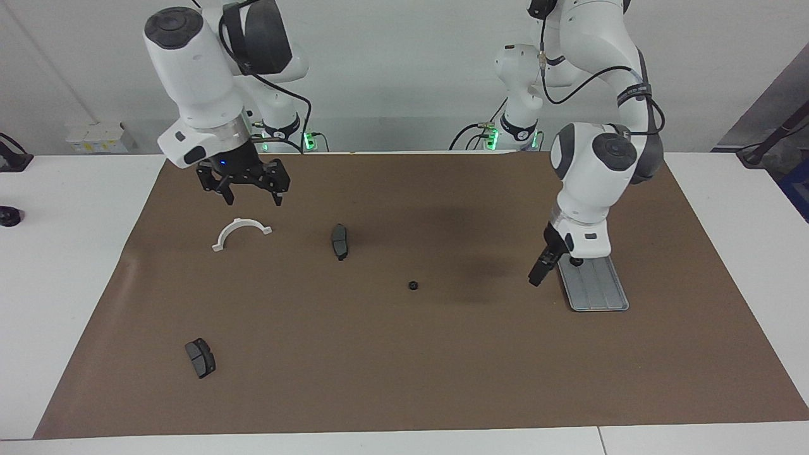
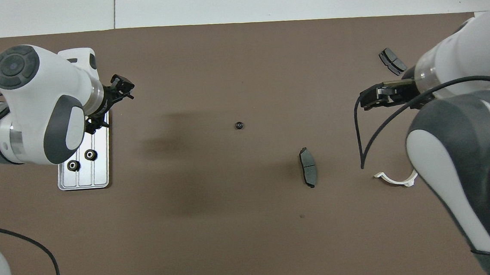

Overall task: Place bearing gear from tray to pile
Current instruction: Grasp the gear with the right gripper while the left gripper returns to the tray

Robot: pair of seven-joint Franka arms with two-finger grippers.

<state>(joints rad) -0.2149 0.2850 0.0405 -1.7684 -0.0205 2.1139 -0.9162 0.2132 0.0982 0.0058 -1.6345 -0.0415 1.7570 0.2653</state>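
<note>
The silver-grey grooved tray lies on the brown mat at the left arm's end of the table; it also shows in the overhead view. Two small black bearing gears sit on the tray's end nearer the robots; one of them shows under the wrist in the facing view. A third bearing gear lies alone mid-mat. My left gripper hangs low over the mat, just beside the tray. My right gripper is open and empty, raised over bare mat.
The white curved bracket lies at the right arm's end. One dark brake pad lies between the bracket and the lone gear. Another brake pad lies farther from the robots.
</note>
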